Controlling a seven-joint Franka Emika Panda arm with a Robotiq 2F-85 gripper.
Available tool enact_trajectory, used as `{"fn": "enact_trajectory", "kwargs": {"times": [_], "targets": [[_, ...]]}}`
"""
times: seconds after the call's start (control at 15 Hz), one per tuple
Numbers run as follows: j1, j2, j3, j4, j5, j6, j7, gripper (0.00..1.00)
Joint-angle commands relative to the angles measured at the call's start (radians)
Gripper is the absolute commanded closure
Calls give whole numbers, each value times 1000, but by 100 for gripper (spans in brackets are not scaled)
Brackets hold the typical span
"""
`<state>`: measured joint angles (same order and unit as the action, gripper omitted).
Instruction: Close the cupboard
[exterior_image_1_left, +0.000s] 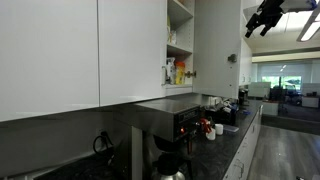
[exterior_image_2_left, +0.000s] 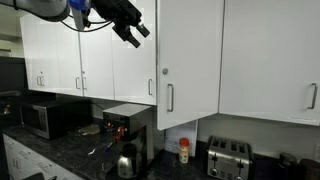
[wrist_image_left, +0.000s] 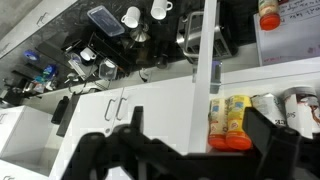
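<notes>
In an exterior view the black gripper (exterior_image_1_left: 262, 20) hangs high near the ceiling, fingers spread and empty. It is close to the cupboard (exterior_image_1_left: 181, 45), whose glossy white door (exterior_image_1_left: 216, 45) stands swung out, baring white shelves and yellow containers (exterior_image_1_left: 179, 72). In an exterior view the gripper (exterior_image_2_left: 132, 30) points down beside the flat door (exterior_image_2_left: 190, 50) with its slim metal bar handle (exterior_image_2_left: 170, 97). In the wrist view 2 dark fingers (wrist_image_left: 262, 135) frame the door (wrist_image_left: 207, 70), seen edge-on.
</notes>
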<state>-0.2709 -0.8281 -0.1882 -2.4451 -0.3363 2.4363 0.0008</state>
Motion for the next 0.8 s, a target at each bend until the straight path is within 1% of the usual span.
{"fn": "enact_trajectory", "kwargs": {"times": [0.0,0.53,0.73], "targets": [[-14,3,10,2,17,1,-13,0],[-14,3,10,2,17,1,-13,0],[-4,-1,4,8,40,1,-13,0]]}}
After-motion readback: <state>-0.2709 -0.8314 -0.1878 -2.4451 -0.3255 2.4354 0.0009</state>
